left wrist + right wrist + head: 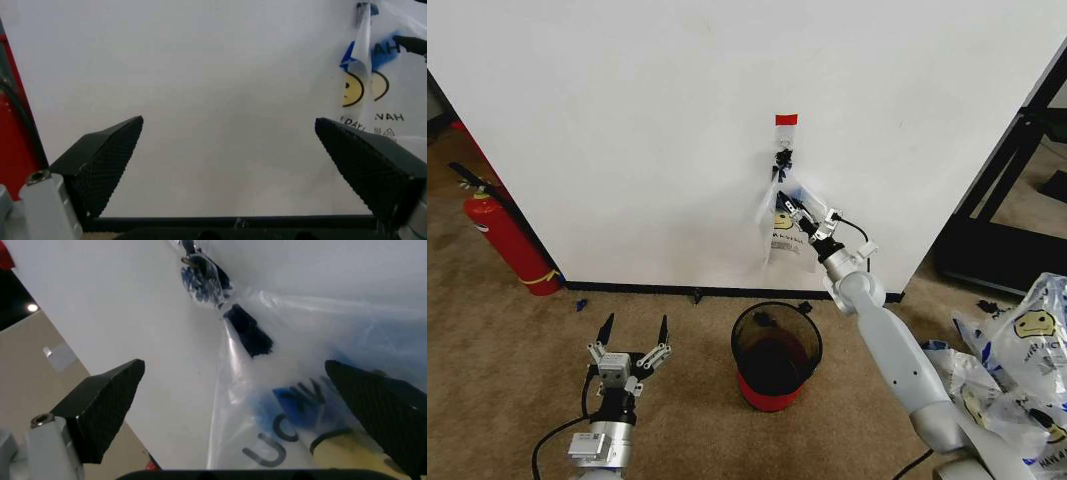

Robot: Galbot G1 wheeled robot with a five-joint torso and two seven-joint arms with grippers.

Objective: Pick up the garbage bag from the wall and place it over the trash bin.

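Right end effector (799,213) at the garbage bag (789,238) on the wall (627,120) hook, fingers apart, probably lining up a grasp. Left end effector (634,335) idles spread, well above the floor.

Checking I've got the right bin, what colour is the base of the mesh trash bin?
Red, under black wire mesh, on the trash bin; clearest in the head view.

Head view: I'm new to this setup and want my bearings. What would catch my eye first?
The garbage bag with its yellow smiley hangs from a hook under a red tape tag on the white wall, and the right gripper is raised to it, fingers open. Below it on the carpet stands the black mesh trash bin. The left gripper hovers well above the floor, open, and a red fire extinguisher leans at the wall's left end.
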